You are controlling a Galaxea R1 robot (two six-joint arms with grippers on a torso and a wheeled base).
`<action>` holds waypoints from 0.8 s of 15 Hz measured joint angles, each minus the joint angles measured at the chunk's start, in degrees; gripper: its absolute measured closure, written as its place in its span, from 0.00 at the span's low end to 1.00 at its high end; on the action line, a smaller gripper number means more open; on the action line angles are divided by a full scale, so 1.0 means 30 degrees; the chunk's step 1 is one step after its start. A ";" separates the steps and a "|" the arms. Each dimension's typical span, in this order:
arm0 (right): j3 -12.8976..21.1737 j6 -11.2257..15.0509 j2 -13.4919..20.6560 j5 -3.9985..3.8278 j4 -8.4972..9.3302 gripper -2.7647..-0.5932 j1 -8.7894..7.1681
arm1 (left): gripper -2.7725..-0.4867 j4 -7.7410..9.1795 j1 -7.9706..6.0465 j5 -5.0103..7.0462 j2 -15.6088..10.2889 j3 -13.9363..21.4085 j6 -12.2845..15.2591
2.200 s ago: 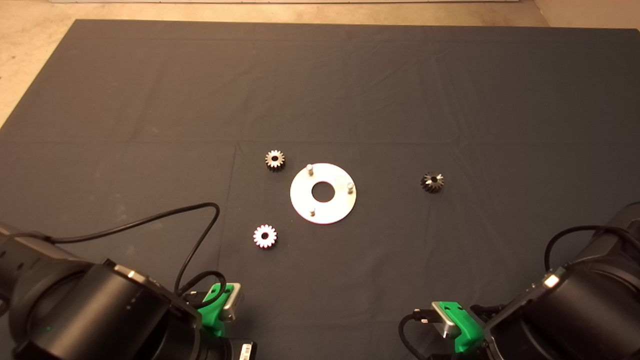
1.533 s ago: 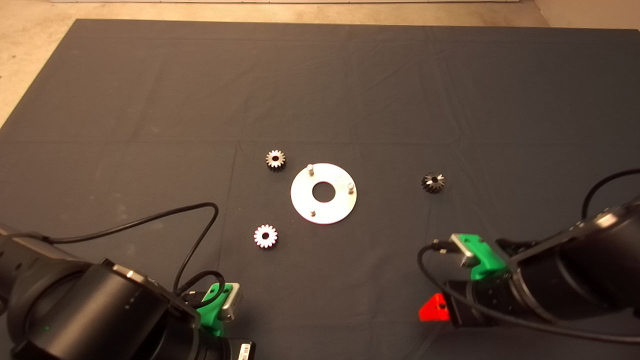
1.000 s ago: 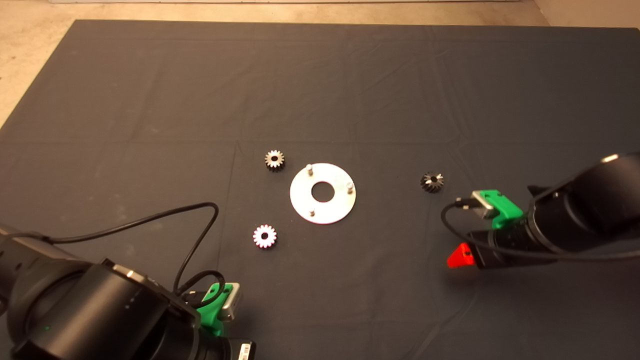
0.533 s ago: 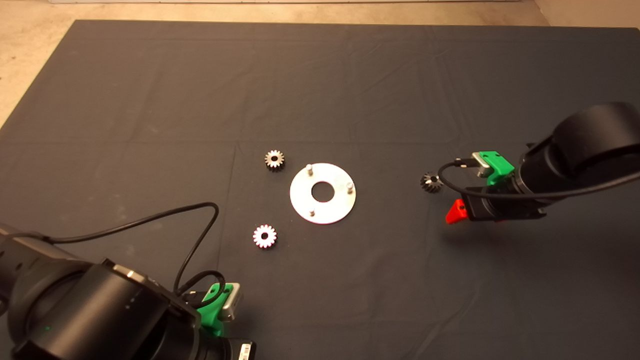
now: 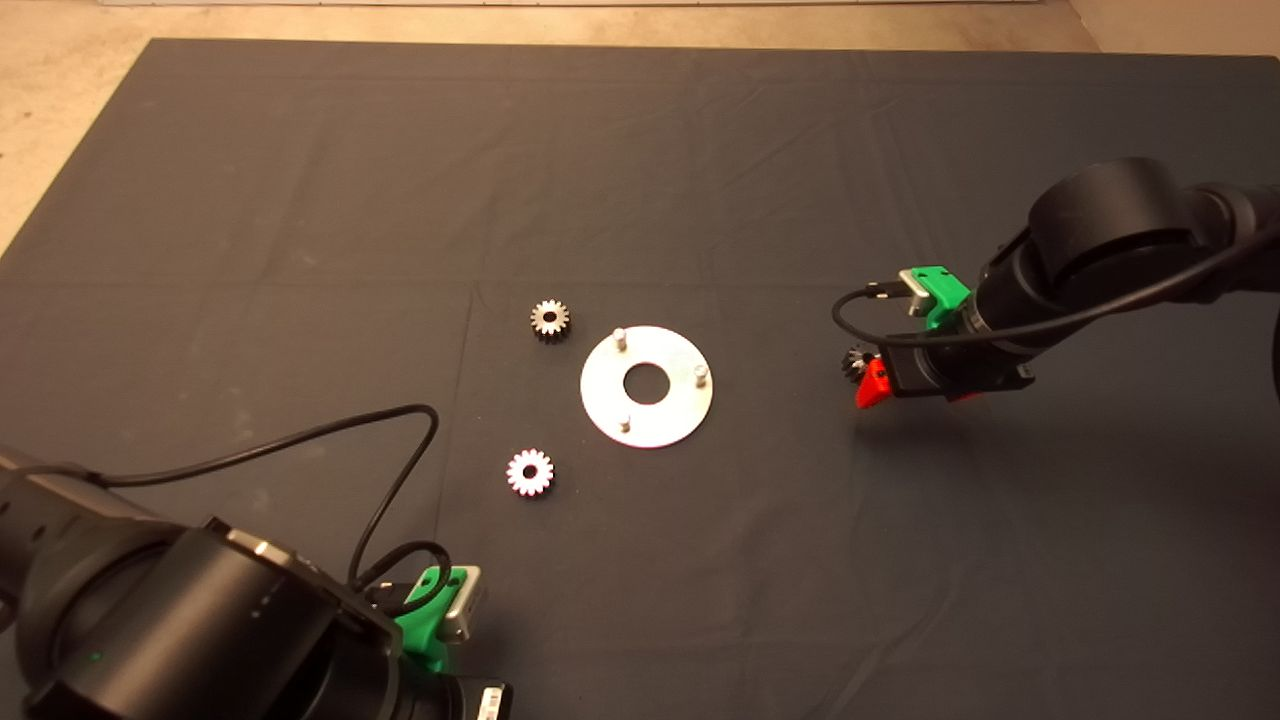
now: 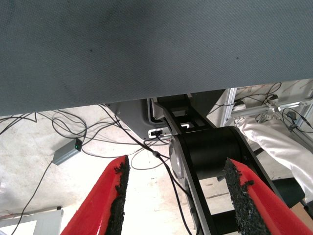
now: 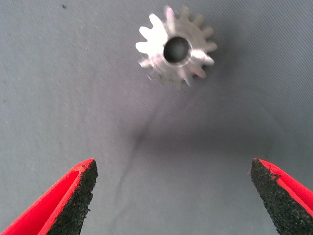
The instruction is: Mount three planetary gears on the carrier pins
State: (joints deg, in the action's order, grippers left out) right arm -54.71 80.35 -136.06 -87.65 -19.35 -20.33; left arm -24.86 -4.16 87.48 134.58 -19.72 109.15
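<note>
Head view is showing no gears on the carrier pins (image 5: 620, 338) yet. All three planetary gears (image 5: 549, 319) are lying around the disc (image 5: 675, 410). The right tool (image 7: 173, 196), wide open, is hanging over one gear (image 7: 175, 47). The left tool (image 6: 176, 196), open, is waiting far from the disc.

We see one planetary gear (image 7: 175, 50) lying flat on the dark mat (image 7: 73, 88), centre hole facing up. Our right gripper (image 7: 172, 196) hangs above it, its red fingers (image 7: 58, 203) spread wide, touching nothing.
</note>
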 joint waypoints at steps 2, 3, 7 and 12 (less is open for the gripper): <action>-0.0439 -0.0211 -0.0174 0.0008 0.0000 0.20 0.0000 | 0.64 0.0000 0.0000 -0.0008 0.0000 0.0000 0.0000; -0.0610 -0.0310 -0.0218 -0.0016 -0.0008 0.20 0.0008 | 0.64 0.0000 0.0000 -0.0008 0.0000 0.0000 0.0000; -0.1120 -0.0654 -0.0466 0.0000 -0.0016 0.20 0.0016 | 0.64 0.0000 0.0000 -0.0008 -0.0008 0.0000 0.0000; -0.2291 -0.1353 -0.0474 -0.0016 -0.0037 0.20 0.0167 | 0.64 0.0000 0.0000 0.0000 -0.0008 0.0000 0.0000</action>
State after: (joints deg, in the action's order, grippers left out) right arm -61.59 76.29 -137.49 -87.70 -19.46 -19.83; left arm -24.86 -4.16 87.48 134.56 -19.72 109.15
